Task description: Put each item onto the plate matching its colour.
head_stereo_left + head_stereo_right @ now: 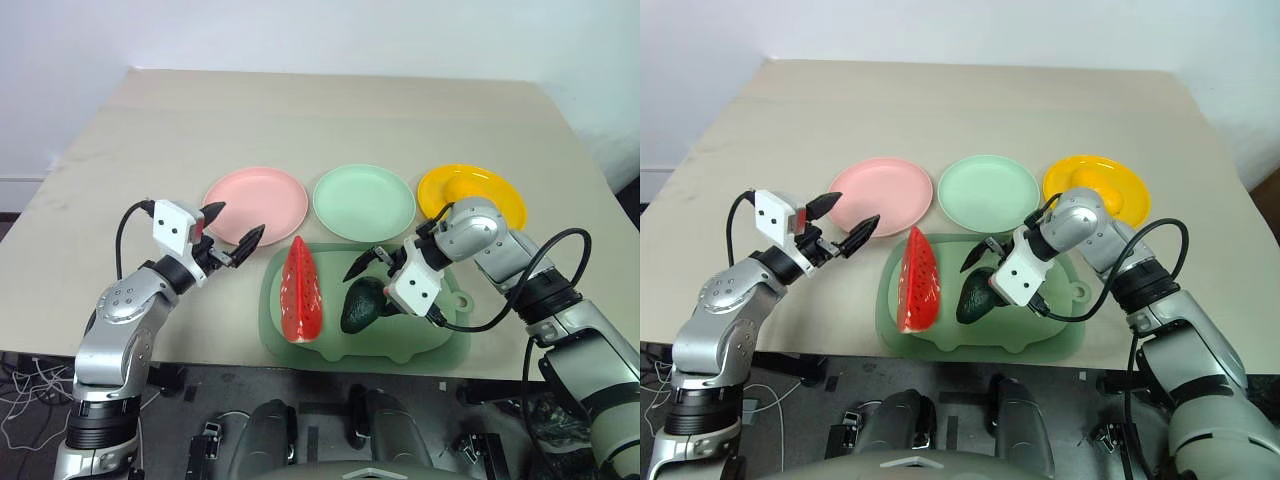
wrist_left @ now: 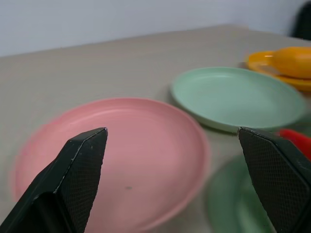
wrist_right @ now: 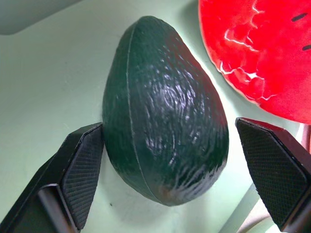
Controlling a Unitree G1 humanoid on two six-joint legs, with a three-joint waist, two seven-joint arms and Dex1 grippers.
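Mat: green mat [image 1: 300, 352] at the near table edge, bearing the watermelon [image 1: 301, 290] on its left half and the avocado [image 1: 360, 305] at its middle.
Avocado: lies on the mat, long axis running from near-left to far-right, just right of the watermelon and apart from it.
Right gripper: right gripper [image 1: 372, 285] is tilted down over the avocado, jaws wide apart and straddling it; in the right wrist view one finger [image 3: 80, 167] sits at the fruit's flank, the other well clear on the watermelon side; nothing is held.
Left gripper: left gripper [image 1: 232, 235] hangs level at the near edge of the pink plate [image 1: 256, 205], jaws spread, empty.
Plates: pink, green plate [image 1: 363, 200] and yellow plate [image 1: 472, 192] in a far row, left to right; the mango [image 2: 294, 56] already rests on the yellow one.
Key relation: the avocado lies between the right gripper's fingers, so the right arm is much the nearer; the green plate lies directly beyond, far of the mat.
Judged step: closing on the avocado across its narrow width.
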